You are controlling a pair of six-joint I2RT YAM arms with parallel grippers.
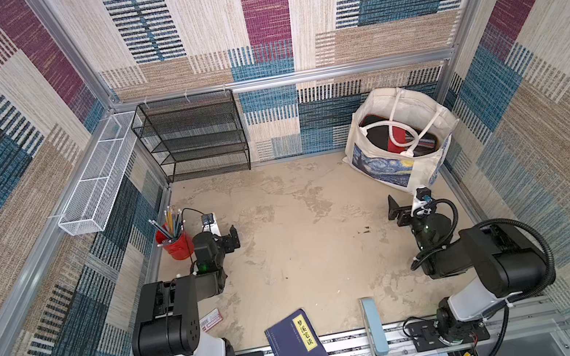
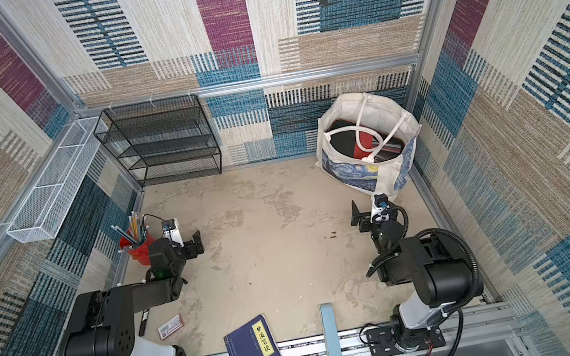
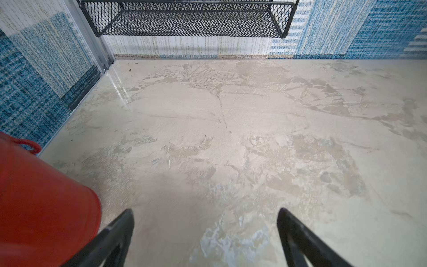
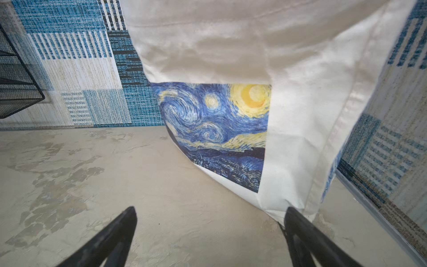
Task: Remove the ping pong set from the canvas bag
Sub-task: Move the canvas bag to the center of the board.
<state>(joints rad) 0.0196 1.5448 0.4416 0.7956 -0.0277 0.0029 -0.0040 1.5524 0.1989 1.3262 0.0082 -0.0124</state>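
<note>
At the far right corner of the table (image 1: 305, 245), you see the canvas bag (image 1: 380, 162) standing open, with the ping pong set (image 1: 396, 141) inside it. Your right gripper (image 4: 210, 209) is just beside the bag, fingers wide apart and empty. Your left gripper (image 3: 205, 210), also spread and empty, is beside the red cup (image 3: 46, 208).

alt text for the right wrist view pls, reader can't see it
A cream canvas bag with a blue-and-yellow starry night print stands on a mottled beige table, filling most of the view. The right claw is open and empty in front of it, one finger close to the bag's bottom corner. A black mesh shelf shows at the edge.
</note>
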